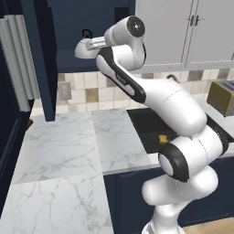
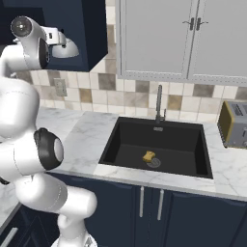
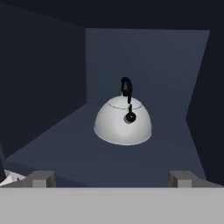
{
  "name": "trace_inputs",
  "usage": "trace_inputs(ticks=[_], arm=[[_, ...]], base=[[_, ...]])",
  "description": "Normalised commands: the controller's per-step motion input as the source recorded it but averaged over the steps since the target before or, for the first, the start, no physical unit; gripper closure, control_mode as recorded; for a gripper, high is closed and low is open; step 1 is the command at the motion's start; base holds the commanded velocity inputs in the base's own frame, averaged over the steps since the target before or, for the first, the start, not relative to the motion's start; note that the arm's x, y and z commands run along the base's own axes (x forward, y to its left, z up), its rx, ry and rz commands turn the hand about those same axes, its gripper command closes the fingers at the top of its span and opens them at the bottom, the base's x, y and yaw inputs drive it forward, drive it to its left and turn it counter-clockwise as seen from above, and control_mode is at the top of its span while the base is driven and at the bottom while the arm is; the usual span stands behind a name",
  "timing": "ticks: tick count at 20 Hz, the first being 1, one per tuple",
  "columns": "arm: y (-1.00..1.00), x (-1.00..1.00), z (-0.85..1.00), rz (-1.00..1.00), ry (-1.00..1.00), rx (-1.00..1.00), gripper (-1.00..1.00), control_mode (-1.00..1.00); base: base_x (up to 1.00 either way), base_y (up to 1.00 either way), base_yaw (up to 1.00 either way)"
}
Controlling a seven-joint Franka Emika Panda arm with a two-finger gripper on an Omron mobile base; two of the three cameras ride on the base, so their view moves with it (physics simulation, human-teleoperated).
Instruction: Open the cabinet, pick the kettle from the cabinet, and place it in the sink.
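The kettle (image 3: 123, 120) sits on the open cabinet's (image 3: 43, 100) shelf, dead ahead of the gripper (image 3: 111, 178), farther in; jaws spread wide, empty, its handle arch edge-on.

Room inventory, as I saw it: white marble countertop (image 1: 59, 151) with grey veining; backsplash (image 2: 140, 94) of beige, tan and grey square tiles; wall outlet plate (image 2: 60, 87) set in the tiles; light grey double-door upper cabinets (image 2: 159, 38); navy base cabinets (image 2: 159, 207) with slim handles; yellowish toaster (image 2: 235, 124) on the counter.
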Motion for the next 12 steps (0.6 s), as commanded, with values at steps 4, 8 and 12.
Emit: trace_inputs(ticks=[4,8,12], arm=[[0.12,0.26,0.0,0.0,0.04,0.0,-1.0,-1.0],[0.06,0.22,0.0,0.0,0.02,0.0,-1.0,-1.0],[0.01,0.18,0.0,0.0,0.0,0.0,-1.0,-1.0]], base=[[0.0,0.0,0.0],[0.0,0.0,0.0],[0.0,0.0,0.0]])
